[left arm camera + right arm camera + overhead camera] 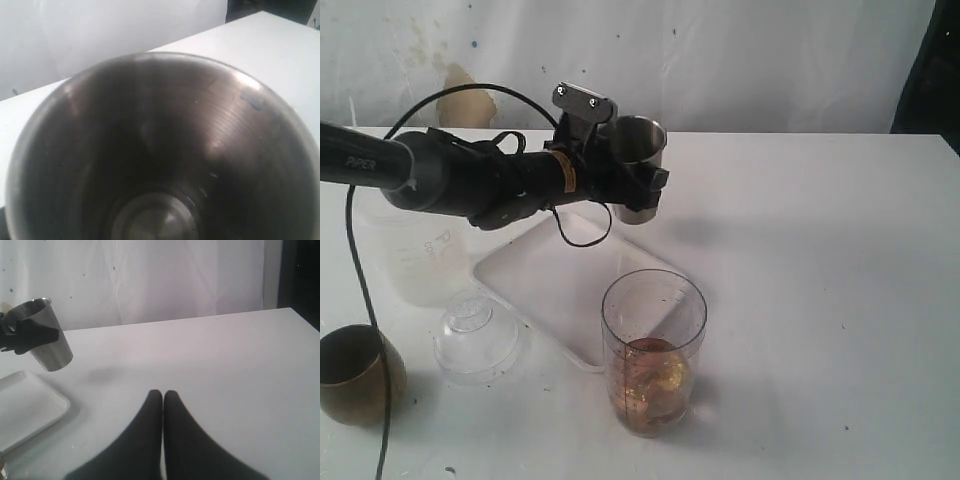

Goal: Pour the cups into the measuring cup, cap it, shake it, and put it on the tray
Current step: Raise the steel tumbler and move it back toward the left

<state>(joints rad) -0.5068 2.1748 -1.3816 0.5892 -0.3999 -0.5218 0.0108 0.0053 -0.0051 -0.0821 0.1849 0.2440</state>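
My left gripper [638,180] is shut on the shiny steel tumbler [638,165], held upright in the air above the far end of the white tray [545,280]. The tumbler's dark inside [160,160] fills the left wrist view and looks empty. From the right wrist the same tumbler [44,340] hangs beyond the tray [25,405]. The clear measuring cup [653,350] stands in front of the tray with brownish pieces in its bottom. The brass cup [355,375] sits at the near left. My right gripper [163,394] is shut and empty over bare table.
A frosted milky jar [415,255] stands left of the tray under the left arm. A clear domed plastic lid [475,335] lies between the jar and the measuring cup. A black cable [365,300] hangs down past the brass cup.
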